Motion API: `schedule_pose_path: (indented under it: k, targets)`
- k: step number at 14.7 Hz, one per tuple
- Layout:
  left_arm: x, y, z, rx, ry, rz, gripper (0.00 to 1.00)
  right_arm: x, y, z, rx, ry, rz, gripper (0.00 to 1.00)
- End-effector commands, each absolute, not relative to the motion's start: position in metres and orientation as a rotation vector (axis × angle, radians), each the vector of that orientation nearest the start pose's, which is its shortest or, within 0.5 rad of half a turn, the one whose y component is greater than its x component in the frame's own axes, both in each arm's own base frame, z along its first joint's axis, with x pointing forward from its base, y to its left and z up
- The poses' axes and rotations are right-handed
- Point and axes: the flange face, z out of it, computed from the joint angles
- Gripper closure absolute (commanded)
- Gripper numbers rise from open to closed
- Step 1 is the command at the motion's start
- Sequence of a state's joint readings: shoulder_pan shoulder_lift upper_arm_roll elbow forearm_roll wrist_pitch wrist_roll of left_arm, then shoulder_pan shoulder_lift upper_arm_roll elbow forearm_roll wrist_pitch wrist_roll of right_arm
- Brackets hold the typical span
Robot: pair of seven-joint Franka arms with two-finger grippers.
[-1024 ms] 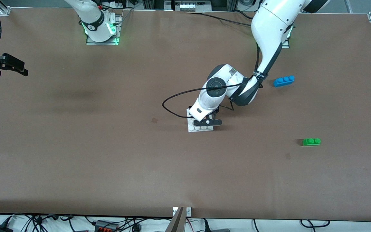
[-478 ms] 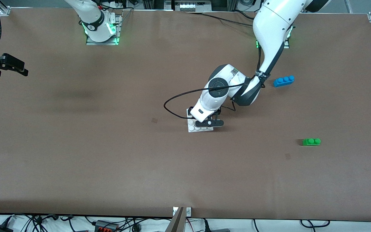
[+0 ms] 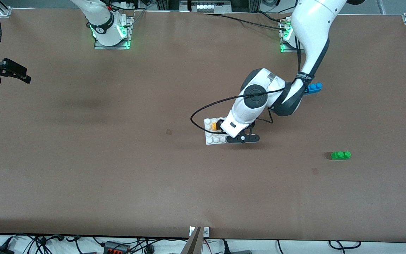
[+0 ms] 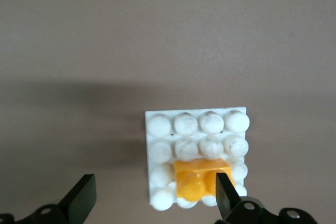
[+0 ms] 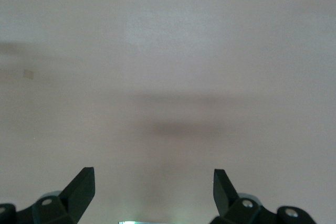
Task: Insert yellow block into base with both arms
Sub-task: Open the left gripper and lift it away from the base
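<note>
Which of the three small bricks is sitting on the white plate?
The yellow brick; it sits on the white plate, while the green and blue bricks lie on the table.

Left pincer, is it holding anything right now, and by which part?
Nothing. The left pincer is open above the base, and the yellow block sits on the base's studs, ungripped. The right pincer is open too, empty.

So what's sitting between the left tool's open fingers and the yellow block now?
Nothing. In the left wrist view the left tool is open above the base, the yellow block seated on its studs, with only air between.
</note>
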State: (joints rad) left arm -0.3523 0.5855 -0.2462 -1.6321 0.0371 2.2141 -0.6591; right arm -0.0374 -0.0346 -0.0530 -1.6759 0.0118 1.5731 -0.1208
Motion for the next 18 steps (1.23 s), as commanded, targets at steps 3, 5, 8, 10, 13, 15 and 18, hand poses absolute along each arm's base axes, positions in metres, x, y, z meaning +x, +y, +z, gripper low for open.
schedule_pose_path:
  k: [3, 5, 8, 10, 13, 15, 18]
  targets:
    - [0.589, -0.312, 0.338, -3.194, 0.051, 0.124, 0.0, 0.541, -0.046, 0.599, -3.119, -0.038, 0.107, 0.0]
    - [0.595, -0.28, 0.356, -3.185, 0.131, 0.127, 0.0, 0.541, -0.046, 0.599, -3.119, -0.04, 0.107, 0.0]
    - [0.599, -0.235, 0.387, -3.17, 0.047, 0.13, 0.0, 0.541, -0.046, 0.599, -3.119, -0.038, 0.105, 0.0]
    - [0.601, -0.203, 0.412, -3.159, -0.032, 0.126, 0.0, 0.541, -0.046, 0.599, -3.119, -0.038, 0.105, 0.0]
    - [0.598, -0.146, 0.456, -3.124, -0.102, 0.132, 0.0, 0.541, -0.046, 0.599, -3.119, -0.038, 0.103, 0.0]
    - [0.592, -0.118, 0.483, -3.12, -0.003, 0.119, 0.0, 0.541, -0.046, 0.599, -3.119, -0.038, 0.103, 0.0]
    - [0.582, -0.08, 0.518, -3.114, -0.041, 0.098, 0.0, 0.541, -0.046, 0.599, -3.119, -0.043, 0.103, 0.0]
